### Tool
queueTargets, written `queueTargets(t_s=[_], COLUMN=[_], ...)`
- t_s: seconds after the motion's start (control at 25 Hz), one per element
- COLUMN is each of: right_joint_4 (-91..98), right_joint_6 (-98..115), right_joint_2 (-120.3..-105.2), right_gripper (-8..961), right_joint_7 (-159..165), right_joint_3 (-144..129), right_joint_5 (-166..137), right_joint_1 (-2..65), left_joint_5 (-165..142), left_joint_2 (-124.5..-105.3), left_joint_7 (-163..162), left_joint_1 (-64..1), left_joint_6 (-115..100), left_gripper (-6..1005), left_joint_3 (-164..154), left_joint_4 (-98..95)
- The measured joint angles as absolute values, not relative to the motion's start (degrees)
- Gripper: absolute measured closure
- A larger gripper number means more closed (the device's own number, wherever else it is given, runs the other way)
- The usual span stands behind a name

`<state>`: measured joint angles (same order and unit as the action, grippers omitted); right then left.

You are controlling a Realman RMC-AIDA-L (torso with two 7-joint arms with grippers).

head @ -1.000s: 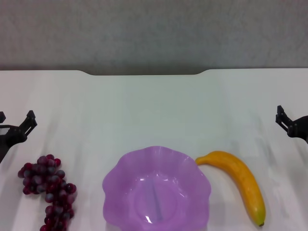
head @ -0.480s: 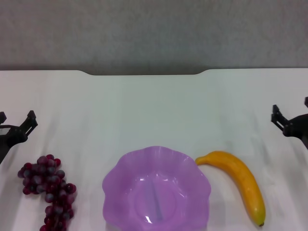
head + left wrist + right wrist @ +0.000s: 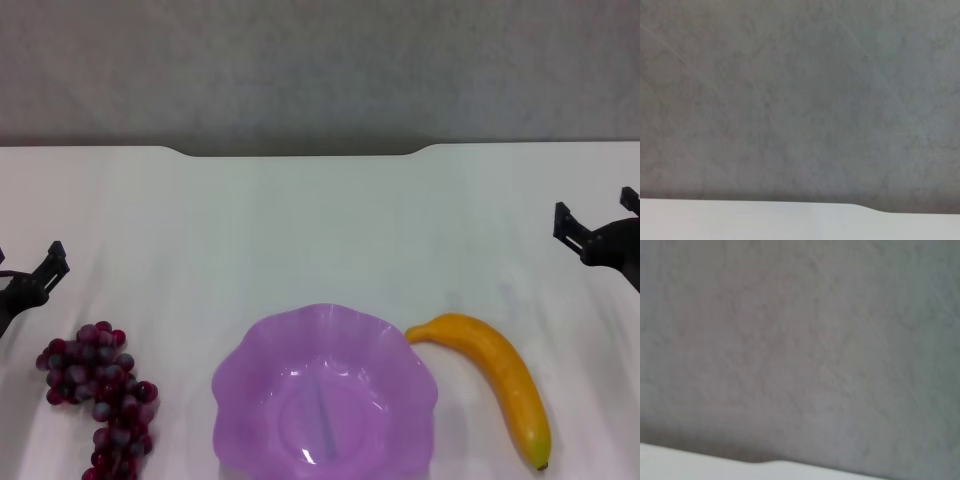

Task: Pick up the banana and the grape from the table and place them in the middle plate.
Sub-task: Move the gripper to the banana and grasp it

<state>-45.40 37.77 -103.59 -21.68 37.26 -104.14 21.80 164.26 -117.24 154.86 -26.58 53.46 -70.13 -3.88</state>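
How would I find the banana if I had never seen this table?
Look at the white table and find the purple plate with the wavy rim near its front edge. The banana lies flat just beside it, on the robot's right. It is the only long, curved yellow thing; the grapes on the plate's other side are small, round and dark red.

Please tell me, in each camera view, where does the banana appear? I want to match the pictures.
Head view: the banana lies on the table, at the robot's right, beside the purple plate and apart from it.
Left wrist view: not in it.
Right wrist view: not in it.
Shared landmark: the table's notched far edge against the grey wall, also in the left wrist view and the right wrist view.
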Motion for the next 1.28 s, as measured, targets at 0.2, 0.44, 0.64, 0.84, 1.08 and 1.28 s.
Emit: queueTargets(t_s=[0.2,0.44,0.64,0.84,1.08,1.28], right_joint_4=[-61.1,-67.1,-68.5,-72.3,-78.8,-74.4], right_joint_6=[11.5,-32.0,-51.5,-60.7,-65.1,-65.3], right_joint_2=[-104.90,-114.09,-114.68,-114.79,-114.76,-114.84], right_gripper=[62,62,63,63,63,63], right_joint_7=[-41.2,-45.5,-27.9,-21.5,-21.6,-22.3], right_joint_3=[61.2,92.7,97.4,95.9,95.5,94.4], right_joint_5=[-104.1,-118.1,-144.2,-156.6,-153.7,-151.4], right_joint_1=[13.1,12.4,20.5,24.5,25.8,28.5], left_joint_5=[164.3,164.4,164.5,164.7,164.6,164.4], left_joint_2=[-117.24,-117.25,-117.25,-117.25,-117.25,-117.26], left_joint_7=[154.9,155.0,154.9,154.9,154.9,154.9], left_joint_1=[-26.6,-26.6,-26.6,-26.6,-26.9,-27.3], left_joint_6=[53.3,53.3,53.2,53.3,53.3,53.2], left_gripper=[137,137,136,136,136,136], left_joint_3=[-70.1,-70.1,-70.0,-70.0,-70.1,-70.1], left_joint_4=[-3.9,-4.0,-4.1,-4.1,-4.1,-4.1])
